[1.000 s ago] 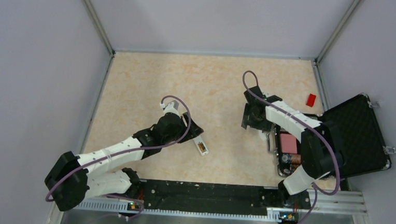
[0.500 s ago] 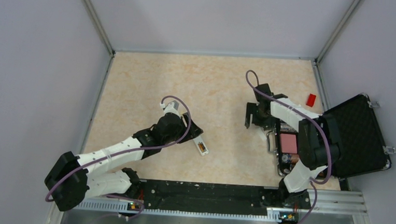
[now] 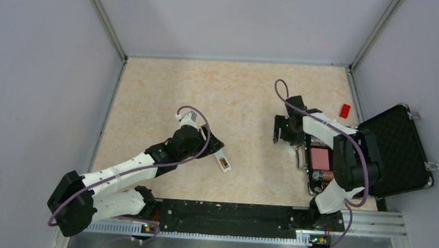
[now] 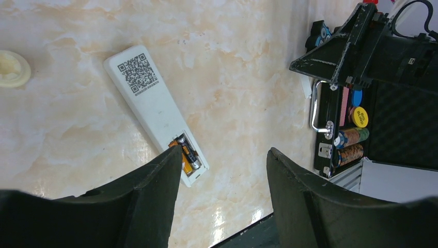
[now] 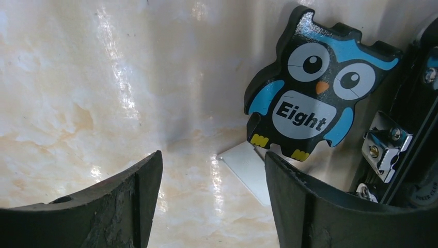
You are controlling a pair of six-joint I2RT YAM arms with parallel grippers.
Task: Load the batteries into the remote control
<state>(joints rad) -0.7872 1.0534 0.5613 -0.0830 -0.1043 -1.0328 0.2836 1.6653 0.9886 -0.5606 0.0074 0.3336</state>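
The white remote control (image 4: 150,101) lies back-up on the table, QR label at one end. Two black and copper-orange batteries (image 4: 185,154) sit side by side in its open recess. My left gripper (image 4: 224,155) is open and empty, hovering just beside the recess end; in the top view the left gripper (image 3: 213,144) is right by the remote (image 3: 222,161). My right gripper (image 5: 213,157) is open and empty above a thin flat white plate (image 5: 248,168) on the table, by the case's left edge. In the top view the right gripper (image 3: 283,131) is far from the remote.
An open black case (image 3: 394,149) stands at the right, holding a pink pad (image 3: 320,159) and striped chip rolls (image 4: 351,144). A blue owl piece marked "Eight" (image 5: 315,98) leans by the case. A red block (image 3: 344,110) lies behind it. A cream lump (image 4: 13,68) lies left of the remote.
My right gripper has shifted a little to the right, toward the case. The left arm and the remote have hardly moved.
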